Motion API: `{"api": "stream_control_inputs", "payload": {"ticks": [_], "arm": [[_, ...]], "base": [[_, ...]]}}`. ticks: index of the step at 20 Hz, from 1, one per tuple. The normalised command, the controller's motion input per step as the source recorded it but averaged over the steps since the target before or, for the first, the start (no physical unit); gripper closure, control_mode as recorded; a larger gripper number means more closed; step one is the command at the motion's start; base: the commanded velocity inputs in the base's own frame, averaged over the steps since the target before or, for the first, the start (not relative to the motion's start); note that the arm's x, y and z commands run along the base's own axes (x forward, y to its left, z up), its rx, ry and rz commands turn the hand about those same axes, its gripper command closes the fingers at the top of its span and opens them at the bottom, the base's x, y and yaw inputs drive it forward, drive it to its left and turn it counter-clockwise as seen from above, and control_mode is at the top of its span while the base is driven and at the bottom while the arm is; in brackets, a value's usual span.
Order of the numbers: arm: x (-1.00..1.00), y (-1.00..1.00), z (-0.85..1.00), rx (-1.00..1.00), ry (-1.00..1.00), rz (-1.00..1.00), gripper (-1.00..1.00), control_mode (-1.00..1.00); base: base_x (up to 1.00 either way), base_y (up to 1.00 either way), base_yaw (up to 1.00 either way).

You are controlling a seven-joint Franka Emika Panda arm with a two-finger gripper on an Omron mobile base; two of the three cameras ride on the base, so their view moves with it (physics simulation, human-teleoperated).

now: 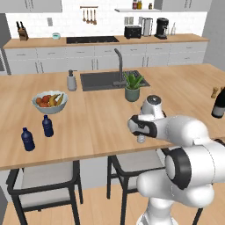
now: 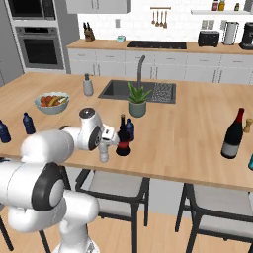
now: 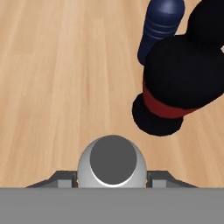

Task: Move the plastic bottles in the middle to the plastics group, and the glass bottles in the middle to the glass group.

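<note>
Nearby, fruit bowl [image 1: 50,103] with fruit [image 1: 49,99]

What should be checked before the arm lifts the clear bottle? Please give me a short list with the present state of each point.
1. Gripper centred over the clear bottle, one finger on each side: ok.
2. Fingers firmly shut on the bottle: cannot tell.
3. Clear bottle upright on the counter: ok.
4. Red-banded bottle and blue bottle apart from the clear one: ok.
5. Two blue bottles at the left, room beside them: ok.
</note>
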Motion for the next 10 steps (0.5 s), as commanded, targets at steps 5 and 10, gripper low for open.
{"api": "stream_control_inputs", "payload": {"ticks": [5,10], "arm": [[-0.32,0.75,0.36,0.00,-0.01,0.12,1.00,-1.00],[-0.05,0.95,0.30,0.01,0.00,0.27,1.00,-1.00]], "base": [[0.00,0.00,0.00],[0.00,0.00,0.00]]}}
